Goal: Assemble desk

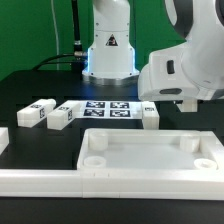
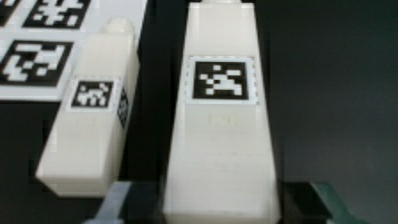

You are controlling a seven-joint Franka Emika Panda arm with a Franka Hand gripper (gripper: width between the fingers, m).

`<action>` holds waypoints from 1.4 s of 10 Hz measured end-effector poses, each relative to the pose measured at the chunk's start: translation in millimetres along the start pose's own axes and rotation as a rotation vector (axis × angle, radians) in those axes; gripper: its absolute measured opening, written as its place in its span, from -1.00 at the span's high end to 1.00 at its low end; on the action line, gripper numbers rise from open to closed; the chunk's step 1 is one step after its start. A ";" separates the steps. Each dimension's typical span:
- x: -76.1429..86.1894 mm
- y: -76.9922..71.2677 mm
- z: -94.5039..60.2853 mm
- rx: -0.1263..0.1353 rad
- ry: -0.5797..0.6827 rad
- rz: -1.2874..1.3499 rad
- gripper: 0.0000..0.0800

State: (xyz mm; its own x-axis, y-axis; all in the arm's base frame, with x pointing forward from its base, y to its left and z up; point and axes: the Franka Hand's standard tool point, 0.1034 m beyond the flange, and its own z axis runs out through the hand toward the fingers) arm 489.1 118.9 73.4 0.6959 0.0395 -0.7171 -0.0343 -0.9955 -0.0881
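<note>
tabletop (image 1: 150,150) in exterior view lies flat, nearer the camera than the marker board (image 1: 105,108); spare leg block (image 1: 148,113) lies just beside the board on the exterior view's right. wrist view: gripper (image 2: 217,205) part closed, fingers (image 2: 118,203) pressed on both sides of held leg block (image 2: 222,110), beyond the spare leg block from the marker board.

The tabletop (image 1: 150,152) and the legs (image 1: 36,112) look like smooth white plastic with a soft, almost matt sheen. The leg (image 2: 217,150) nearest the wrist camera has a flat, printed black-and-white tag (image 2: 219,80) set on its plain face. The arm (image 1: 185,65) has a glossier white plastic shell that catches the light, the table (image 1: 20,95) is black and matt, and the marker board (image 1: 105,108) looks thin, white and dull.
</note>
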 end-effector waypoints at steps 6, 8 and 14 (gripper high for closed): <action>-10.6 6.2 -75.0 0.022 0.362 0.007 0.27; -7.2 5.9 -76.9 0.024 0.491 0.007 0.27; -15.8 10.6 -130.1 0.033 0.854 -0.005 0.27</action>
State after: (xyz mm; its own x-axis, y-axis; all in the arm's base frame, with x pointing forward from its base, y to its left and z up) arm 571.1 96.6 173.7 0.9977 -0.0472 0.0492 -0.0411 -0.9920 -0.1196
